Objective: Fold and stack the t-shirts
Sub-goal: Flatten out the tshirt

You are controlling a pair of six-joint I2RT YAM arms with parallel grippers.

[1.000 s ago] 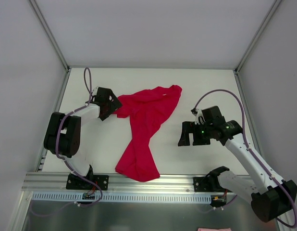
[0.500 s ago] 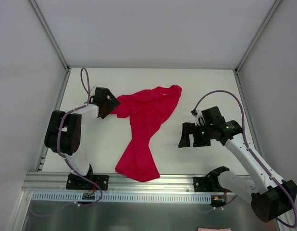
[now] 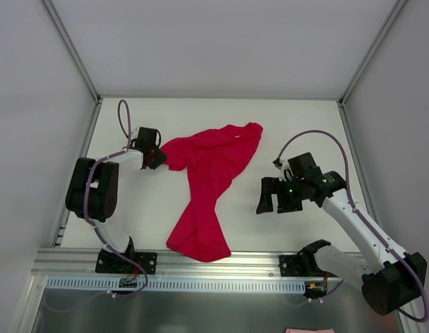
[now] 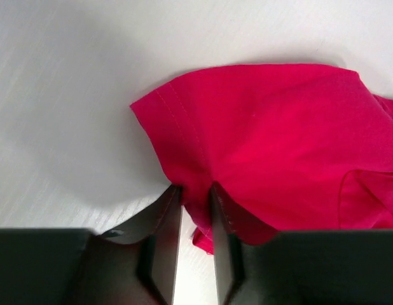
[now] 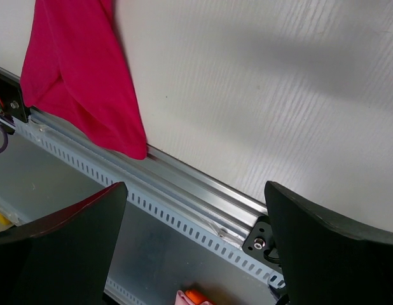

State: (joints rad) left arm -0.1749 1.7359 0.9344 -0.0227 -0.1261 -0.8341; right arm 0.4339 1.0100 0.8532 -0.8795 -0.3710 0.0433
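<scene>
Crimson t-shirt [image 3: 211,180] crumpled on counter [image 3: 298,132] | L gripper [image 4: 195,190] clamped on it (at sleeve hem [image 4: 159,127]) | R gripper [image 3: 273,203] apart, empty.

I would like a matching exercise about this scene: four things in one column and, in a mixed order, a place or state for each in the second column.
Things
1. left gripper
2. right gripper
3. t-shirt
4. slotted metal rail

Places or states
A. jaws wide apart, holding nothing
B. along the near edge of the table
C. closed on red fabric
D. crumpled on the white surface

Pairs: 1-C, 2-A, 3-D, 4-B
</scene>
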